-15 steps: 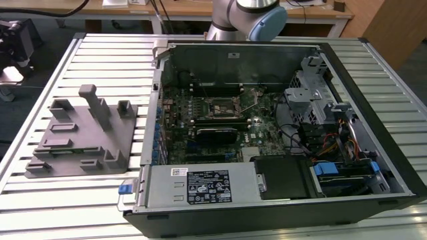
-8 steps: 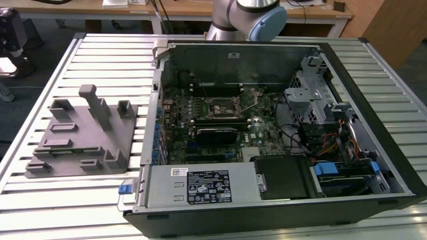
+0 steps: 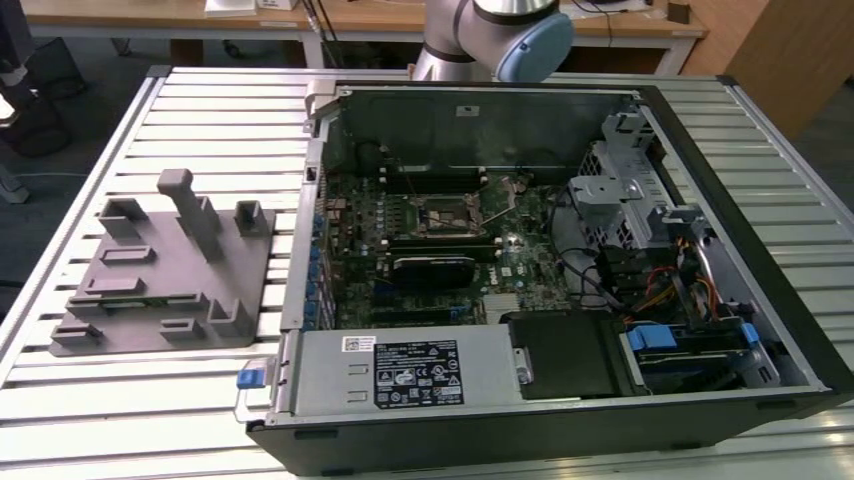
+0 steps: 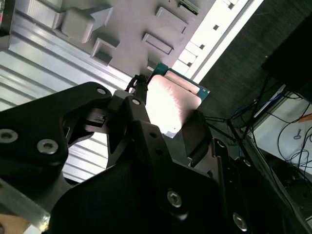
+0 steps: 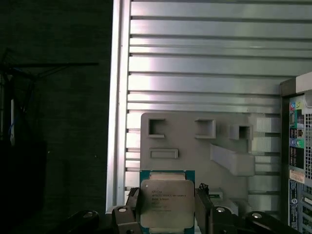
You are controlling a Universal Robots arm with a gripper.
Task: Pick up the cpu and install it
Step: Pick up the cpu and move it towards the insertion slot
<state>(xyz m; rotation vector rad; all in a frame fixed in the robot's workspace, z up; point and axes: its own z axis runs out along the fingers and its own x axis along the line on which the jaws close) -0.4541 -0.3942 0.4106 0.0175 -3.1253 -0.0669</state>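
Silver slats make up the desk point(image 3: 200, 110) that everything rests on. We see the tool point(image 5: 165, 214) closed tight on the cpu point(image 5: 165, 195) in the first wrist view. 2 black fingers point(image 5: 130, 204) press on 2 opposite sides of the chip. The cpu is flat and square, with a silver-grey top and a thin green rim. It is up off the desk, in the tool's grip, and touches nothing else. In the second wrist view the chip shines pale between the black fingers.

Past the cpu lies the grey holder block point(image 5: 195, 146), flat on the desk, with little square pockets and a slanted post. Just beside the block is the open computer case point(image 3: 561, 250). It lies on its side, on the exterior view's right of the block. Inside it we see a green board point(image 3: 354, 215) with a square metal socket point(image 3: 447, 212) near the middle. The cpu is well apart from that socket. The grey arm point(image 3: 487, 40) rises at the far edge of the desk, behind the case.
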